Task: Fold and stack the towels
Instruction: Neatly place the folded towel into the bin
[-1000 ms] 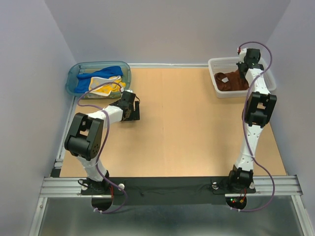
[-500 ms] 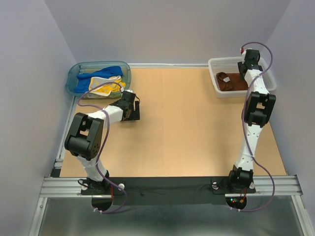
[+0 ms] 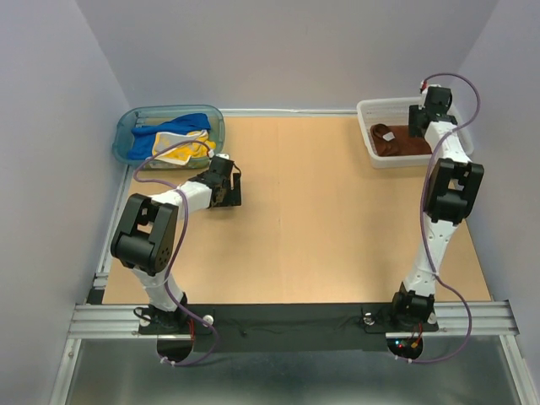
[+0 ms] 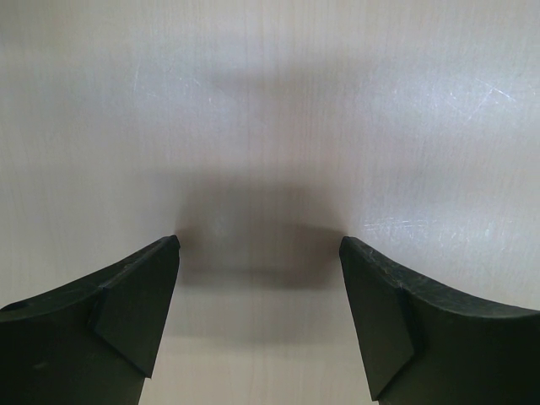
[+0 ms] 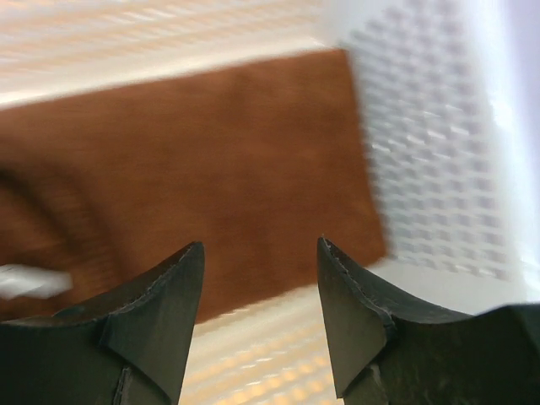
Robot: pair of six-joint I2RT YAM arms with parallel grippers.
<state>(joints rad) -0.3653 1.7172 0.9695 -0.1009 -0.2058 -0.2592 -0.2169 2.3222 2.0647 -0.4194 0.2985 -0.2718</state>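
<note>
In the upper left of the overhead view a teal tub [image 3: 126, 139] sits at the table's far corner. It holds two of the towels, bunched and unfolded: the bright blue towel [image 3: 184, 124] across the back, and the yellow patterned towel [image 3: 182, 146] lying against it toward the front.

Just below and right of the tub, the left gripper [image 4: 260, 245] hangs low over the bare wooden table [image 3: 321, 219]. Its wrist view shows the two dark fingers spread wide with nothing between them, only tabletop and their shadow.

Across the frame in the upper right stands a white basket [image 3: 364, 112] with perforated walls. The rust-brown towel [image 5: 211, 160] lies inside it, flattened along the bottom, with a small white tag [image 3: 387, 135] showing on its left part.

The right gripper [image 5: 260, 246] is poised over the basket's right end. Its fingers are parted and hold nothing — the brown cloth shows through the gap, though the wrist view is blurred.
</note>
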